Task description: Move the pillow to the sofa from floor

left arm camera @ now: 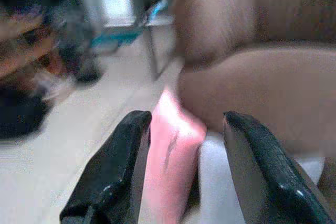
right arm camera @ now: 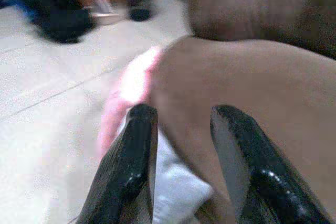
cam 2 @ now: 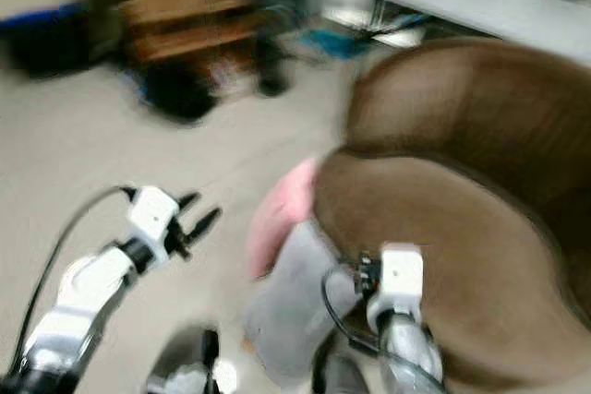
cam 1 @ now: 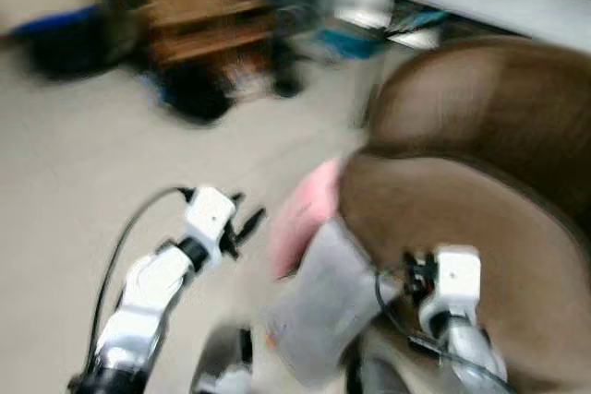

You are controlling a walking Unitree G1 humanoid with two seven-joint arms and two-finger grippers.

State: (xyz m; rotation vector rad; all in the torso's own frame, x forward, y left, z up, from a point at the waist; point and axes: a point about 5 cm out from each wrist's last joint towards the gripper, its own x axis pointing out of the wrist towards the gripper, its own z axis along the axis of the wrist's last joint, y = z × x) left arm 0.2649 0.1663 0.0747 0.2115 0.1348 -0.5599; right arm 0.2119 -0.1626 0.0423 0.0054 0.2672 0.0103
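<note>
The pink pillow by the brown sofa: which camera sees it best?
The left wrist view: the pink pillow stands large between the open left gripper fingers, against the sofa. The right wrist view shows it partly behind a finger; both eye views show a blurred pink patch.

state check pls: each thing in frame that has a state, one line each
Pink pillow: on the floor, leaning against the sofa's side, not gripped.
Grey-white pillow: also low against the sofa, beside the pink one, not gripped.
Brown fabric sofa: seat bare.
Left gripper: open, pointed at the pink pillow, holding nothing.
Right gripper: open, over the sofa's edge, holding nothing.
</note>
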